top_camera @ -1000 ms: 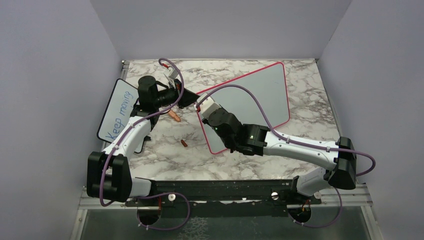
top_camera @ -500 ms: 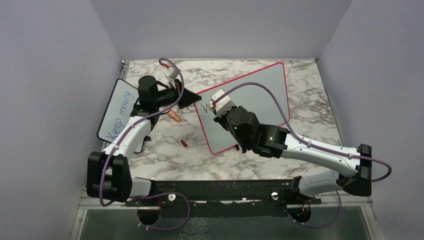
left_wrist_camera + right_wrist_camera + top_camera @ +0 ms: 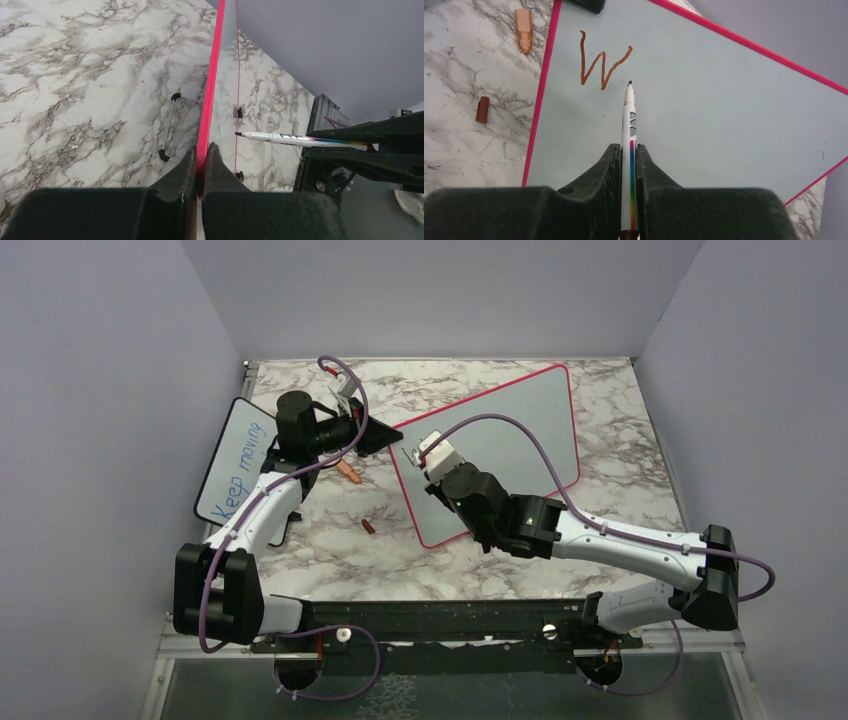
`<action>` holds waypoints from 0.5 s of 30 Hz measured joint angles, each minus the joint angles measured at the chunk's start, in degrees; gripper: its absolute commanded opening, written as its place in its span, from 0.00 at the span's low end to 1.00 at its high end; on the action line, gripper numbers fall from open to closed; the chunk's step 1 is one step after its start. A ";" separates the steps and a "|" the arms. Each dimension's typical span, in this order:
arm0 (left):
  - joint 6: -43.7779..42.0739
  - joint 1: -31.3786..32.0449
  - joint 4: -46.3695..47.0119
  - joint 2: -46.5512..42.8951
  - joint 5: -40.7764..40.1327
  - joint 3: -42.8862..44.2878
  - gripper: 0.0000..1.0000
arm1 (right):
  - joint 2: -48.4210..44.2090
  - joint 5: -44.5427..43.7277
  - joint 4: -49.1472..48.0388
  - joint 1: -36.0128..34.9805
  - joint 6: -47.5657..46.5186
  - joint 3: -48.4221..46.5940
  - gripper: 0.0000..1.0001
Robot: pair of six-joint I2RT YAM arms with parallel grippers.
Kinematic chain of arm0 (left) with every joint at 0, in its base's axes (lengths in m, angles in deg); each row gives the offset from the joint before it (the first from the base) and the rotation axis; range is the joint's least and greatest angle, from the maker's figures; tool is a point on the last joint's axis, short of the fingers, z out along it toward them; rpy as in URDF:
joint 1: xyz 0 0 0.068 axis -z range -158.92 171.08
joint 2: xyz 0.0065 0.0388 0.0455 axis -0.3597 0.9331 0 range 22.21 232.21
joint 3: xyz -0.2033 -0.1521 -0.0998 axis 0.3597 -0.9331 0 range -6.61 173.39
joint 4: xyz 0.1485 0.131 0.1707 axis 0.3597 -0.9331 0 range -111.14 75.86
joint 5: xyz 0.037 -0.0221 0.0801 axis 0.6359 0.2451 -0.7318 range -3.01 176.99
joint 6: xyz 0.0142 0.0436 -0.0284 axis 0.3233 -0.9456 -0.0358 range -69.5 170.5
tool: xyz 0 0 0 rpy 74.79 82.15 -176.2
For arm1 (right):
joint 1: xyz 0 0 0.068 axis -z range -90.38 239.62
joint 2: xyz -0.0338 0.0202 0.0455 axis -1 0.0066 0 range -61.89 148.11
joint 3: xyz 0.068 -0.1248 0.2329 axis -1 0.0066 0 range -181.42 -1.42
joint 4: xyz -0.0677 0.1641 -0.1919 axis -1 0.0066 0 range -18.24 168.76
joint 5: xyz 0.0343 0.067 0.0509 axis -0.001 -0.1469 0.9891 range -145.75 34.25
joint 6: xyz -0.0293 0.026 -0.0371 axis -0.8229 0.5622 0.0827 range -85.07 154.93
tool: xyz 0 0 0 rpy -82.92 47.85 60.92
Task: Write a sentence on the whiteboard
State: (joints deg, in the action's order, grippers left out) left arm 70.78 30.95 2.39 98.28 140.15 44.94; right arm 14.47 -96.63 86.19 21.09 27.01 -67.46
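At the left of the bench [image 3: 630, 440] stood a small board [image 3: 237, 460] with blue writing, and just right of it the left claw [image 3: 202, 147] was clamped shut on the pink edge of the whiteboard [image 3: 520, 430], which stood tilted near the middle. An orange cap [image 3: 523, 30] and a brown cap [image 3: 482, 109] lay on the marble beside the frame. Of the sentence [image 3: 601, 65] only a red-brown "W" showed near the board's upper left corner, and the right claw [image 3: 628, 146] gripped a marker [image 3: 630, 130] whose tip sat just right of the letter, possibly touching the surface.
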 measured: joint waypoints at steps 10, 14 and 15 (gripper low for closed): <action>0.00 0.00 -0.09 0.00 -0.02 0.07 0.00 | 1.27 -0.13 0.22 0.35 0.44 0.00 0.00; 0.00 0.00 -0.13 0.00 0.00 0.07 0.00 | 1.42 -0.31 0.22 0.42 0.44 0.00 0.00; 0.00 0.00 -0.13 0.00 0.00 0.07 0.00 | 1.44 -0.39 0.22 0.42 0.44 0.00 0.01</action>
State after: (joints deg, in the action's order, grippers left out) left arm 70.78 30.95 2.26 98.28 140.15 45.00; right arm 15.91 -97.02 86.41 21.51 27.45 -67.46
